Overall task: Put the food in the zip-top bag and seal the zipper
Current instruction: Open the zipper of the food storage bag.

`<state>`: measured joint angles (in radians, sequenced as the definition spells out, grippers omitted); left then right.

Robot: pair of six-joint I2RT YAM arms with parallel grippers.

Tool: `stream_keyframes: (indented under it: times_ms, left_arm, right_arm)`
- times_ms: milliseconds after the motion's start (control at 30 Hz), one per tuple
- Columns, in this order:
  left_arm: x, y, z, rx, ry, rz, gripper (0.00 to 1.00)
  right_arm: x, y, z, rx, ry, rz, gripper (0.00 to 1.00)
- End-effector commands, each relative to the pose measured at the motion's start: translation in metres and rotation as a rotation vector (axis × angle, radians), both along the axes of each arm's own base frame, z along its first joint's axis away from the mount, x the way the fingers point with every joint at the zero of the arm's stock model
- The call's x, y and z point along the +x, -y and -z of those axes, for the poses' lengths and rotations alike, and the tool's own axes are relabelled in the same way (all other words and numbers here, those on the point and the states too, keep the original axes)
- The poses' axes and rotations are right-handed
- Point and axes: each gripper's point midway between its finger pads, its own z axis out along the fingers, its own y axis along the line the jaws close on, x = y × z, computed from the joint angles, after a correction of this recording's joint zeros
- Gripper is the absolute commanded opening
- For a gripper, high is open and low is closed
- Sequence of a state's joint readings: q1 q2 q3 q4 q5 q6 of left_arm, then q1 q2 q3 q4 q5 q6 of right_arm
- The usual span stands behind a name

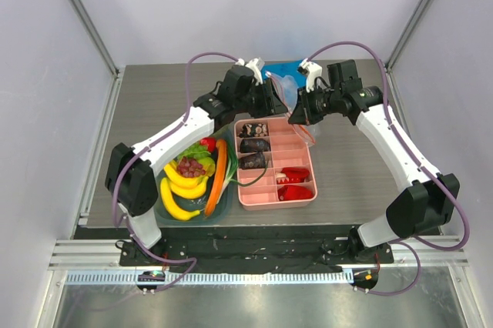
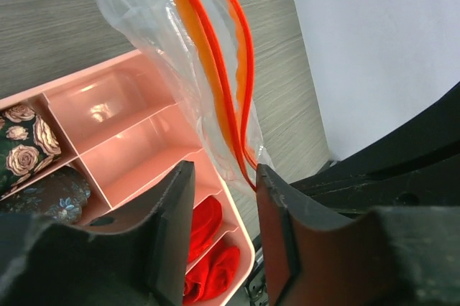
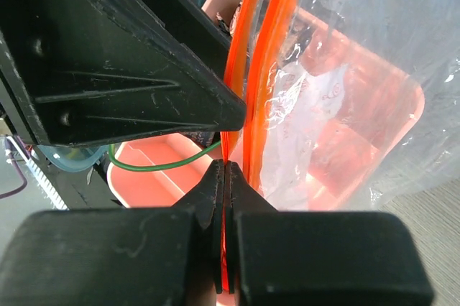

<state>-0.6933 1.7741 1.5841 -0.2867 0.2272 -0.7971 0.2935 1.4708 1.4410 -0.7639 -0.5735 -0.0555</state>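
Note:
The clear zip-top bag (image 1: 302, 116) hangs between my two grippers, above the far end of a pink tray. Its orange-red zipper (image 2: 231, 98) runs down to my left gripper (image 2: 223, 180), which is open, with the strip's lower end just beyond its fingertips. My right gripper (image 3: 224, 171) is shut on one zipper strip (image 3: 233, 83), and the bag's crinkly film (image 3: 352, 69) spreads to its right. Dark purple grapes (image 1: 191, 166) and a small red fruit (image 1: 206, 144) lie in a bowl at the left. I cannot see the melon or make out the apple.
A teal bowl (image 1: 163, 206) at front left holds bananas (image 1: 176, 203) and an orange carrot (image 1: 216, 178). The pink divided tray (image 1: 266, 202) holds dark floral pieces (image 1: 254, 145) and red items (image 1: 294, 175). A blue cloth (image 1: 279, 72) lies behind the grippers.

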Motion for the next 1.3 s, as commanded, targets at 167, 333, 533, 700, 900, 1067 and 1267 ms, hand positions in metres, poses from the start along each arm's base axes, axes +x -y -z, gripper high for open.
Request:
stream_keyframes:
  times_ms: [167, 333, 533, 700, 900, 1067, 1267]
  left_arm:
    - [0.006, -0.004, -0.019, -0.025, 0.053, -0.017, 0.4]
    - [0.002, 0.004, -0.029, -0.092, 0.049, 0.018, 0.45]
    - [-0.001, 0.006, -0.028, -0.106, 0.038, 0.032, 0.45]
    - [-0.003, 0.006, -0.023, -0.103, 0.03, 0.038, 0.43]
    - [-0.002, 0.006, -0.013, -0.082, 0.017, 0.032, 0.43]
    - [0.005, 0.003, -0.002, -0.052, -0.004, 0.004, 0.41]
    - [0.009, 0.003, 0.0, -0.04, -0.009, -0.01, 0.39]
  right_arm:
    - [0.007, 0.004, -0.015, -0.011, 0.082, 0.031, 0.01]
    - [0.004, 0.004, -0.013, -0.013, 0.079, 0.025, 0.01]
    - [0.002, 0.005, -0.009, -0.012, 0.072, 0.035, 0.01]
    - [0.006, 0.005, -0.012, -0.014, 0.081, 0.046, 0.01]
    - [0.005, 0.003, -0.014, -0.001, 0.081, 0.039, 0.01]
    - [-0.001, 0.001, -0.015, 0.011, 0.078, 0.015, 0.01]
    - [-0.007, 0.0, -0.017, 0.015, 0.082, -0.011, 0.01]
